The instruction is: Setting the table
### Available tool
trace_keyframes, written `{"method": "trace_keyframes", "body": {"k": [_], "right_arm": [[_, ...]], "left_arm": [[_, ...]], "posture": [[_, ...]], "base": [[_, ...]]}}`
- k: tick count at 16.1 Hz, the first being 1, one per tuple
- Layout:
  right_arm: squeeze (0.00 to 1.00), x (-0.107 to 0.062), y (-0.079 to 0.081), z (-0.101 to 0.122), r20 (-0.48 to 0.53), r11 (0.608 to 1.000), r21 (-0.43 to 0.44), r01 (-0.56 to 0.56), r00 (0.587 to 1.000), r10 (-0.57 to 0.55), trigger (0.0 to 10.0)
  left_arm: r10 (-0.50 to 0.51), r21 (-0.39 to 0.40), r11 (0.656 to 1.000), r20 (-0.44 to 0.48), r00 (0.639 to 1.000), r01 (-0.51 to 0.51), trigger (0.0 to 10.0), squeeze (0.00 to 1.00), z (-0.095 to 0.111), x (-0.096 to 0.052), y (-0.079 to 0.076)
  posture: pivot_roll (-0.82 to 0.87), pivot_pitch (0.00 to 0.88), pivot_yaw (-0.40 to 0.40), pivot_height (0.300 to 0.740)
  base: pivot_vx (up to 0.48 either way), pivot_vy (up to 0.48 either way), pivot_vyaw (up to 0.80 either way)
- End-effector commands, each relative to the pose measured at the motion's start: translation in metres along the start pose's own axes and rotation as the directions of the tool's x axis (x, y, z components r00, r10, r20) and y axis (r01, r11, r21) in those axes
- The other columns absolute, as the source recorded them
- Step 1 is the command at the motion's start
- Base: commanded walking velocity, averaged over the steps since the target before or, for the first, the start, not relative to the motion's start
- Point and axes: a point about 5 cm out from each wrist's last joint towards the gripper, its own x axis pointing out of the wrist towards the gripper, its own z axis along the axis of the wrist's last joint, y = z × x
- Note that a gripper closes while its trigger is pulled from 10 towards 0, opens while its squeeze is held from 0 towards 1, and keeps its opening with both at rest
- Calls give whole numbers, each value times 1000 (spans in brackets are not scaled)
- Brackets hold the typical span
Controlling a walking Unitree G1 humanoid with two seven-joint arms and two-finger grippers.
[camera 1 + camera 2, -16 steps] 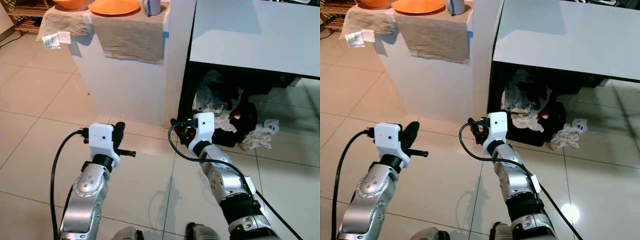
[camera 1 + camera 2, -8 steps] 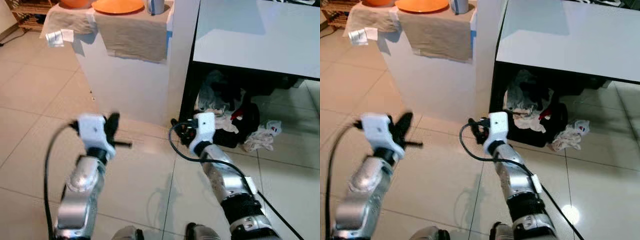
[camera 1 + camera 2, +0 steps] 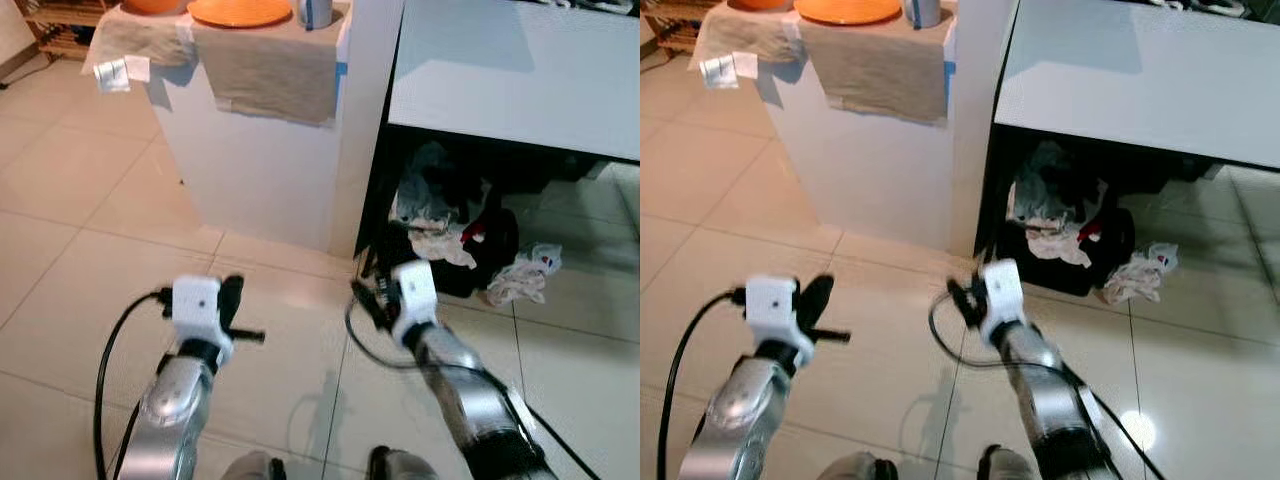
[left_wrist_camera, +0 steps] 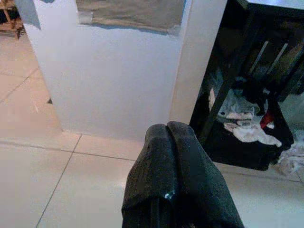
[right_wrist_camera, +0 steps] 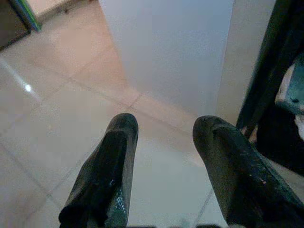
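Head view over a tiled floor [image 3: 70, 260]. At 11 o'clock, an orange plate [image 3: 240, 12] rests on a cloth-draped white cabinet [image 3: 265, 160]; a white desk [image 3: 520, 70] spans 1 o'clock, with crumpled laundry [image 3: 440, 215] beneath it. Left gripper [image 4: 167, 130], at 7 o'clock, has its fingers pressed together and holds nothing. Right gripper [image 5: 164, 130], at 5 o'clock, has its fingers spread and holds nothing.

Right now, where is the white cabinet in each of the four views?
Left eye view: white cabinet, upper centre-left, under the beige cloth.
Right eye view: upper left.
Left wrist view: straight ahead of the left gripper.
Right wrist view: ahead of the right gripper.
Shared landmark: the black table leg beside the cabinet.
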Motion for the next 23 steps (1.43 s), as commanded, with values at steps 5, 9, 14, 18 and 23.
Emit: {"method": "trace_keyframes", "body": {"k": [5, 9, 14, 18, 23], "right_arm": [[0, -13, 9, 10, 35, 998, -25, -51, 998, 52, 10000], [0, -16, 12, 11, 20, 998, 0, -64, 998, 64, 10000], [0, -14, 12, 17, 40, 998, -39, -47, 998, 48, 10000], [0, -13, 11, 17, 36, 998, -43, -52, 998, 54, 10000], [0, -11, 11, 19, 42, 997, -53, -60, 997, 62, 10000]], "left_arm": [[-68, -67, 996, -65, 996, 64, 10000, 0, -21, -23, -26], [-89, -26, 996, -58, 994, 87, 10000, 0, -19, -18, -31], [-75, 49, 996, -39, 996, 77, 10000, 0, -15, -15, -25], [-88, 91, 992, -56, 995, 93, 10000, 0, -19, -14, -24], [-109, 96, 989, -73, 991, 116, 10000, 0, -25, -14, -31]], "posture": [[-39, 126, 1, 740], [-37, 134, 5, 740], [-40, 137, 0, 740], [-41, 128, -4, 740], [-46, 119, -5, 740]], "base": [[0, 0, 0], [0, 0, 0], [0, 0, 0], [0, 0, 0], [0, 0, 0]]}}
